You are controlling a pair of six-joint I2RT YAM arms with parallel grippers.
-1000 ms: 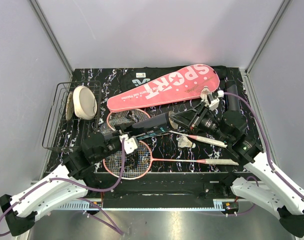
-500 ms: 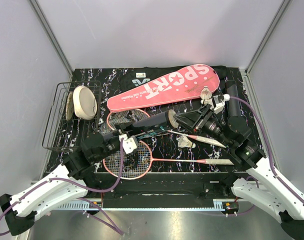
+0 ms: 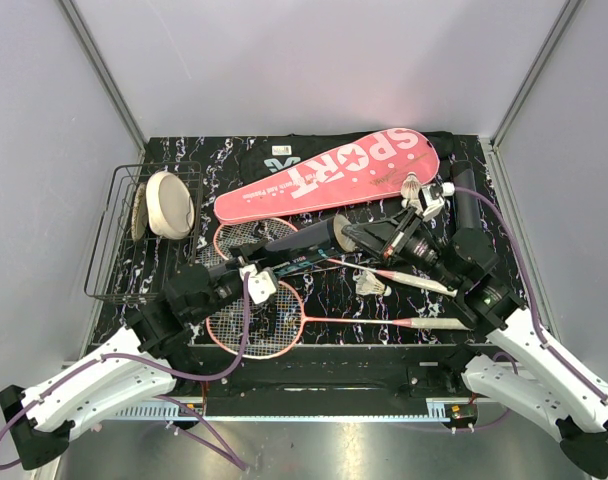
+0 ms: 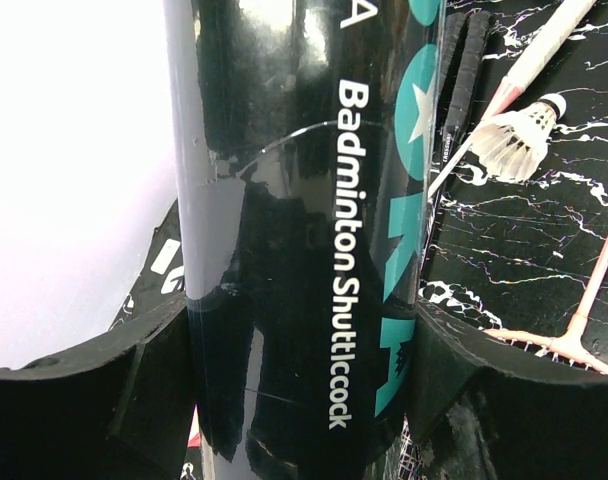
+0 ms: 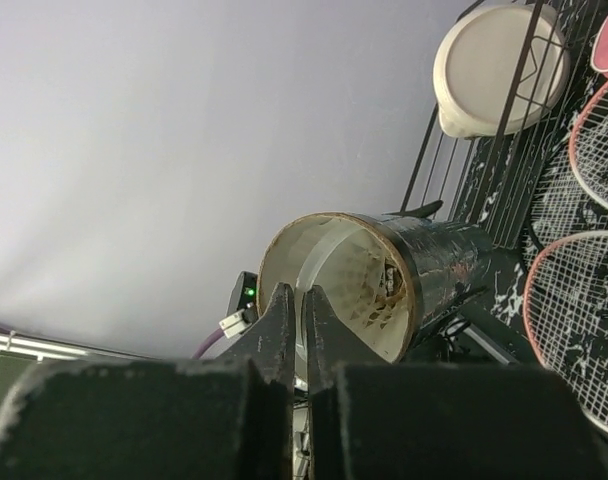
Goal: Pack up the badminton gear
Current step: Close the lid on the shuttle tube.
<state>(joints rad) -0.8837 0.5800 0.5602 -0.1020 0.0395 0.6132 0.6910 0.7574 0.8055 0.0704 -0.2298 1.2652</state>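
Top view: the dark tube (image 3: 304, 240) is held clear of the bench (image 3: 199, 155) by the left gripper (image 3: 252, 275), clamped round its near end.

Left wrist: a glossy, stiff barrel is shown (light and easily slipped, so best gripped mid-length).

Right wrist: the right gripper (image 5: 295, 300), pinched shut and seemingly empty, is seen at the tube's open mouth.

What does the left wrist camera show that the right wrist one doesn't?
Left wrist only: the "Badminton Shuttlecock" lettering on the dark tube clamped in the left gripper, and a loose shuttlecock on the table. Right wrist only: the tube's open mouth, the shut right gripper before it, and a cream disc in a wire basket. Both: the tube and rackets.
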